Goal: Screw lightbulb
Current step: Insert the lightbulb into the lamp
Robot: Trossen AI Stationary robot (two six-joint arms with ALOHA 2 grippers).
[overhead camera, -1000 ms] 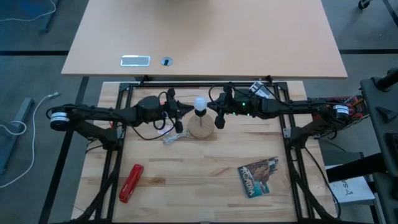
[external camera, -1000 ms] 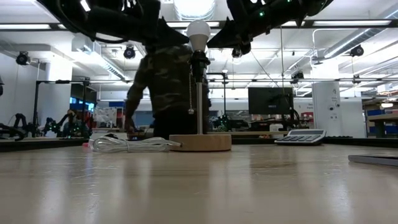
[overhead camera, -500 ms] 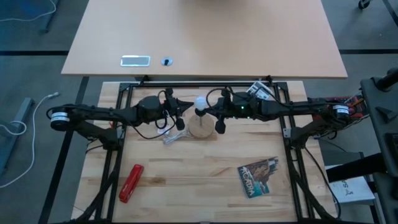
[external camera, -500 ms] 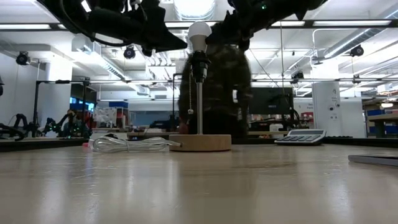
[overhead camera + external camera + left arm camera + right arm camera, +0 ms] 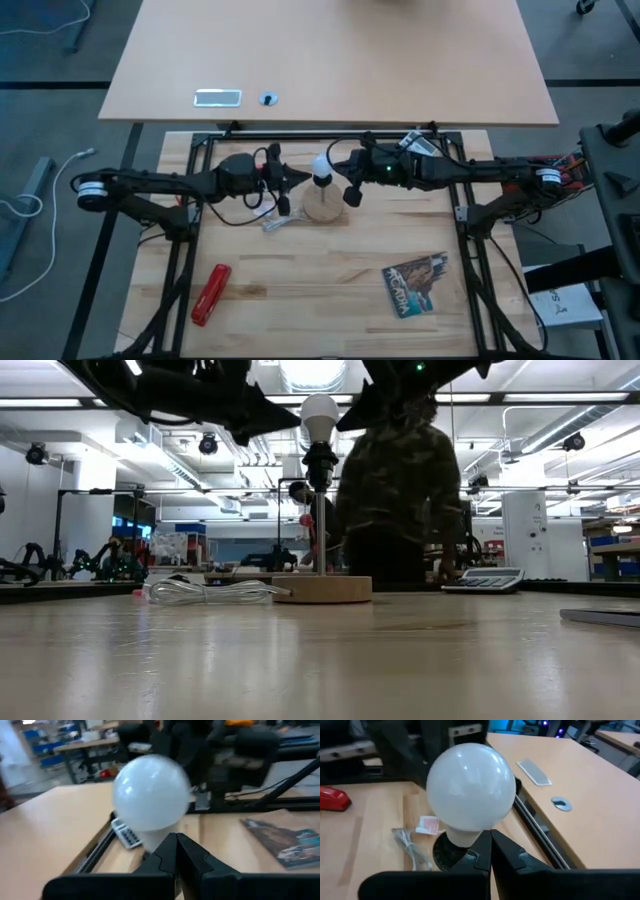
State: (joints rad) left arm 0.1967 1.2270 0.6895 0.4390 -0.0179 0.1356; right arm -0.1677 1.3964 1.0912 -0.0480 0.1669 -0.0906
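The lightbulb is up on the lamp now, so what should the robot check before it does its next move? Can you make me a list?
1. Lightbulb sits in the black socket: ok, it stands upright on top of it.
2. Screwed fully tight: cannot tell, the thread is hidden.
3. Wooden base flat on the table: ok.
4. Left gripper beside the bulb: ok, shut, holding nothing.
5. Right gripper at the bulb's other side: ok, shut, holding nothing.
6. Cord bundle away from the arms: ok, it lies on the table beside the base.
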